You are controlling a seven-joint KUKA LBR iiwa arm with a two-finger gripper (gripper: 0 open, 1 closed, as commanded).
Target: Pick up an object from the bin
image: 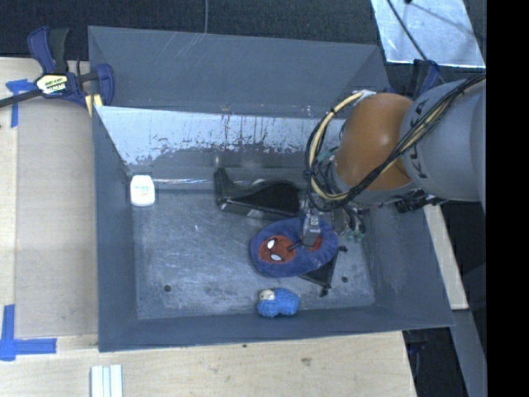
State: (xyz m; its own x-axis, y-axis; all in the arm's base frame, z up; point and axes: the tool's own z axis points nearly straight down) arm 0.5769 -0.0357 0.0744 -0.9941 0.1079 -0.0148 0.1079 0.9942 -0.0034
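Blue soft cap (pixel 279 253), round, with a red spider-mask face on its top. It lies on the bin floor directly under the tool (pixel 312 240) and spreads out to the tool's left. The tool tip is down at the cap's right-hand portion, just beside the red face, and seems to touch the fabric. Contact is not certain from this angle. Cannot tell whether the tool is apart, together or clamped on the cloth, as the tip is too small and dark against the cap.

Black wedge-shaped object (pixel 258 197) just beyond the cap, up and left of the tool, lying flat near the bin's far wall. Its near edge meets or overlaps the cap's rim.

Black pointed piece (pixel 325 278) sticks out from under the cap's near edge, just below the tool.

Small blue lump with a pale end (pixel 278 303) below and slightly left of the tool, against the near wall, apart from the cap.

White block (pixel 142 191) far to the tool's left, at the far-left corner of the floor, well apart from everything else.

Grey metal bin (pixel 198 259), floor scuffed, far wall streaked.

Above the tool, the wrist's orange cover (pixel 372 143) with looped cables (pixel 324 151) on its left side.
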